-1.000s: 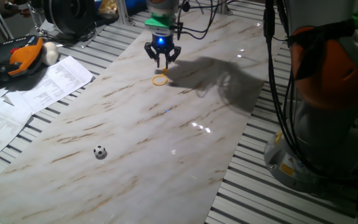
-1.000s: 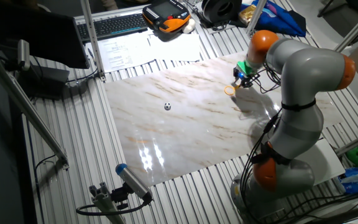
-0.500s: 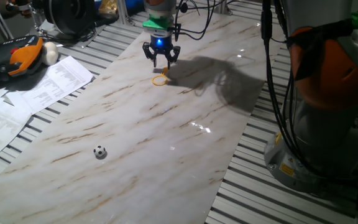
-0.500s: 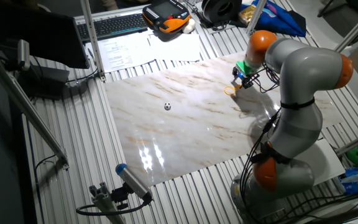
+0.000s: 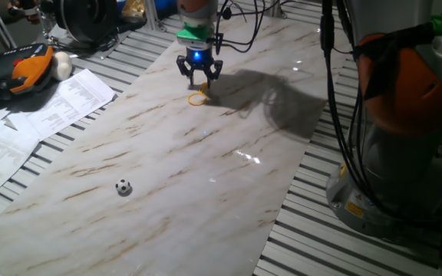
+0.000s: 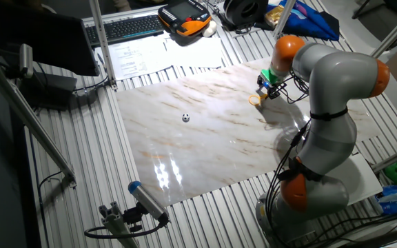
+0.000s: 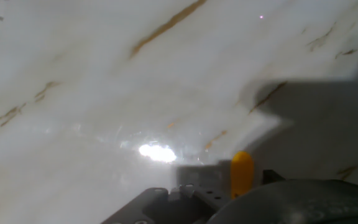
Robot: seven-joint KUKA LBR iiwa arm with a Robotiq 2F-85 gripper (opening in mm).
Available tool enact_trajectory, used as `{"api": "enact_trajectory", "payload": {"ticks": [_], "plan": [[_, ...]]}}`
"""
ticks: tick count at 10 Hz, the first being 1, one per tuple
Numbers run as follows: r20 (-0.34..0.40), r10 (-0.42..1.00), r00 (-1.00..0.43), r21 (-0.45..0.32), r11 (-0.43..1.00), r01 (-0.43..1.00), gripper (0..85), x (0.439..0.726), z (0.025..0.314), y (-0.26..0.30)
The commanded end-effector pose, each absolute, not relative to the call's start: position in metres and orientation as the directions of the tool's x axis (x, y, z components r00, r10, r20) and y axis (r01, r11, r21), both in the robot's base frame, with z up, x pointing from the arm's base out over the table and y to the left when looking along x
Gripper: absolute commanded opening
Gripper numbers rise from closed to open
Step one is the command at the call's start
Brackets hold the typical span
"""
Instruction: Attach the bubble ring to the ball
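Observation:
The yellow-orange bubble ring (image 5: 198,98) lies on the marble board (image 5: 206,169) at its far end, with its short handle pointing toward my gripper. My gripper (image 5: 200,81) hangs just above the handle with its fingers apart and holds nothing. In the other fixed view the gripper (image 6: 265,90) sits right by the ring (image 6: 255,99). The hand view shows only the yellow handle (image 7: 242,173) low in the frame, and the loop is hidden. The small soccer-patterned ball (image 5: 123,186) rests alone near the board's front left, far from the gripper; it also shows in the other fixed view (image 6: 185,118).
Printed papers (image 5: 44,107), an orange-and-black pendant (image 5: 21,70) and a cream-white ball (image 5: 61,67) lie left of the board. The arm's base (image 5: 405,146) and cables stand at the right. A keyboard (image 6: 126,27) sits beyond the board.
The gripper has sunk slightly toward the ring's handle. The ring and the ball have not moved.

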State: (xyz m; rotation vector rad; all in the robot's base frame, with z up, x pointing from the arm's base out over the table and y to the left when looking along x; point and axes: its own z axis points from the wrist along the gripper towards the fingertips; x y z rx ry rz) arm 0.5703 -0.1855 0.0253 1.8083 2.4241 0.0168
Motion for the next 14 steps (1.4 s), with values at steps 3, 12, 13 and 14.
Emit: {"api": "enact_trajectory", "payload": {"ticks": [3,12,13,14], "plan": [[-0.092,0.954,-0.287,0.057,0.293,0.954,34.0,0.57,0.024,-0.186],[-0.067,0.945,-0.319,0.044,0.323,0.946,0.0,0.568,0.035,-0.185],[-0.06,0.948,-0.314,0.045,0.316,0.948,0.0,0.568,0.041,-0.183],[-0.051,0.95,-0.308,0.044,0.31,0.95,0.0,0.569,0.051,-0.18]]}}
